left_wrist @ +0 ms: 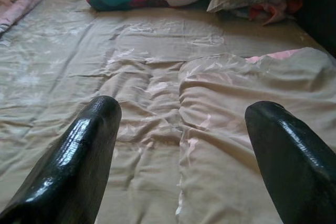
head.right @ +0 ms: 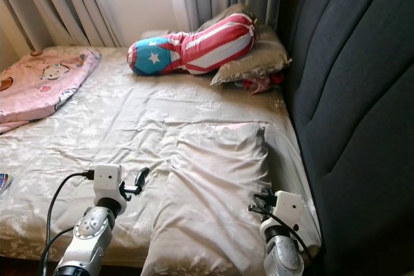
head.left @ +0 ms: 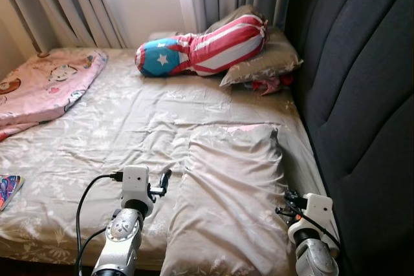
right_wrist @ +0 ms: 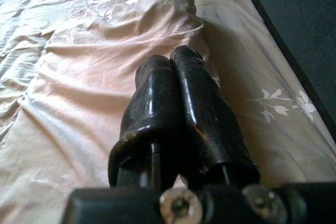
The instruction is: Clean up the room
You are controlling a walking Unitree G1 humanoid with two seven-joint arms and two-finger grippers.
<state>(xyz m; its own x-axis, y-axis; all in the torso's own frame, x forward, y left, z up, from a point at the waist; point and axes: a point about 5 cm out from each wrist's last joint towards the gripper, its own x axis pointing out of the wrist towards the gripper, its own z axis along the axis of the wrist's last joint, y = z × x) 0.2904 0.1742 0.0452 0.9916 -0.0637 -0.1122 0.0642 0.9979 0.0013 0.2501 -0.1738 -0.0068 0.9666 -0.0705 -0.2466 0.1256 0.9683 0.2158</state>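
Bed [head.left: 129, 121]: covered in a creased beige sheet, its right edge against a dark padded headboard [head.left: 362, 95].
Near pillow [head.left: 233, 192]: beige, lying lengthwise at the bed's near right corner, close to the headboard.
Far pillow [head.left: 265, 63]: at the far right corner, with a stars-and-stripes bolster [head.left: 200, 48] resting partly on it.
Pink blanket [head.left: 45, 85]: bunched along the bed's far left edge.
Left gripper [left_wrist: 184, 145]: held over the sheet at the near edge, just left of the near pillow, fingers [left_wrist: 79, 161] spread wide, holding nothing.
Right gripper [right_wrist: 176, 98]: over the near pillow's right side, fingers pressed together, pinching nothing visible.
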